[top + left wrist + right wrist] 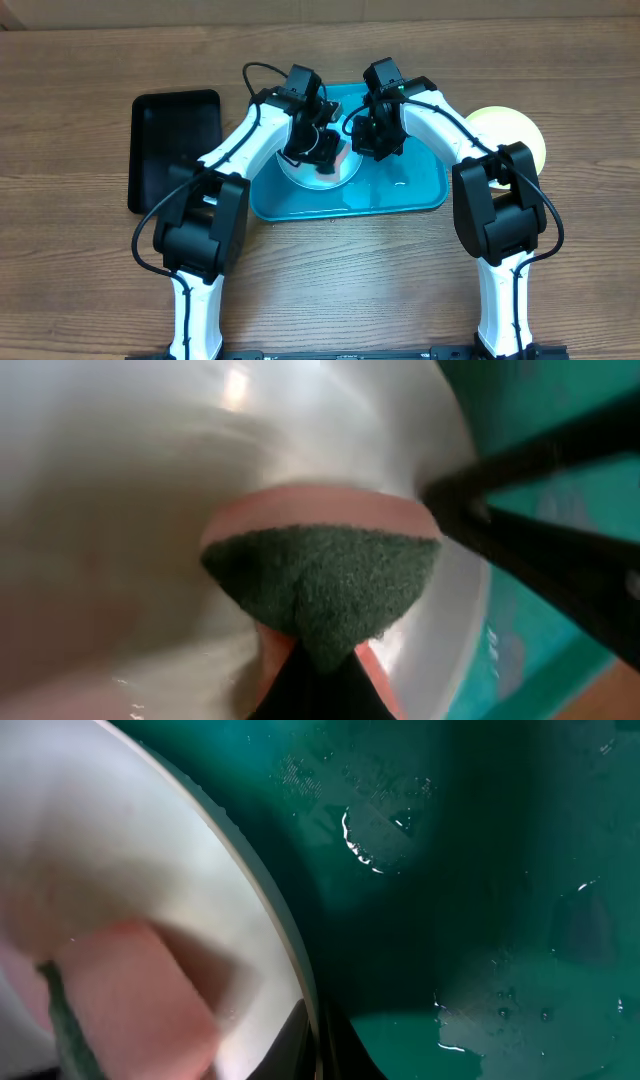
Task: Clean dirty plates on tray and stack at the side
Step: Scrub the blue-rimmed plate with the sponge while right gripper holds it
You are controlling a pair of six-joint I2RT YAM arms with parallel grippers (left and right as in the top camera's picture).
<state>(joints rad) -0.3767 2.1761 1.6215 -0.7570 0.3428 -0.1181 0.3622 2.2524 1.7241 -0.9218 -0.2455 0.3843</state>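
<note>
The white plate (308, 178) lies on the left half of the turquoise tray (405, 188). My left gripper (322, 150) is shut on a pink sponge with a green scouring face (320, 580) and presses it onto the plate (120, 480). My right gripper (372, 140) is shut on the plate's right rim (300, 970), one finger on each side of it (318, 1050). The sponge also shows in the right wrist view (130, 1000). The yellow-green plate (515, 130) sits on the table right of the tray. The pale blue plate is out of view.
A black tray (175, 140) lies on the table left of the turquoise tray. The tray floor is wet, with droplets and puddles (480, 870). My right finger crosses the left wrist view as a dark bar (530, 540).
</note>
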